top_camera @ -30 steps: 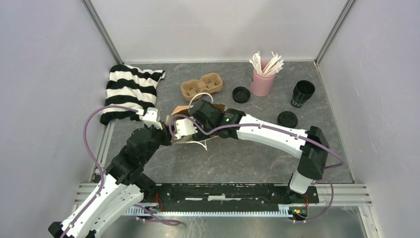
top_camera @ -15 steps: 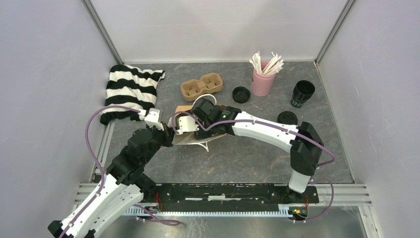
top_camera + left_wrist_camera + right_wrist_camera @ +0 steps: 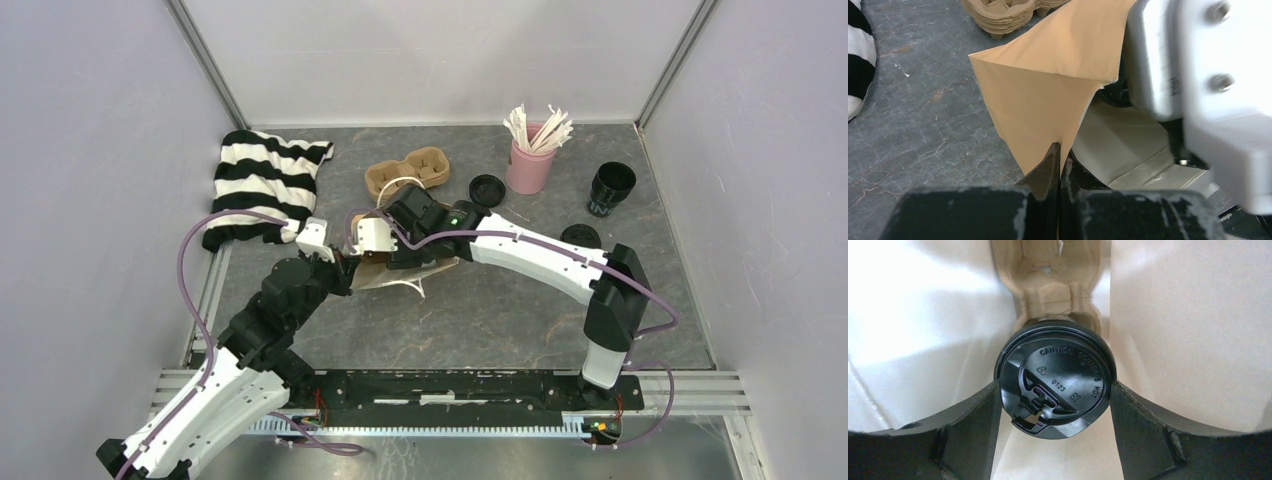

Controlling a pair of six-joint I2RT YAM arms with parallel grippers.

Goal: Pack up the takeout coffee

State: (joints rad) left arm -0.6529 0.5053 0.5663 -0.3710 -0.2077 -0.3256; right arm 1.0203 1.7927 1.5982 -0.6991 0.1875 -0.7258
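A brown paper bag [image 3: 425, 272] lies open mid-table. My left gripper [image 3: 1060, 150] is shut on the edge of the bag [image 3: 1048, 85] and holds its mouth up; in the top view it [image 3: 345, 272] is at the bag's left side. My right gripper [image 3: 1055, 390] reaches inside the bag, its fingers [image 3: 973, 415] closed against a black lidded coffee cup [image 3: 1055, 382]. That cup sits in a pulp carrier [image 3: 1058, 275] inside the bag. From above, the right gripper [image 3: 385, 250] is hidden in the bag. A second black cup [image 3: 610, 188] stands lidless at the far right.
Two loose black lids [image 3: 487, 190] [image 3: 580, 238] lie on the table. A pink cup of white sticks [image 3: 530, 165] stands at the back. Pulp carriers [image 3: 405, 172] sit behind the bag. A striped cloth [image 3: 262, 185] lies at the back left.
My right wrist has pushed a little to the left and away, deeper into the bag. The bag's mouth and white handle have lifted toward the carriers. My left gripper keeps its pinch.
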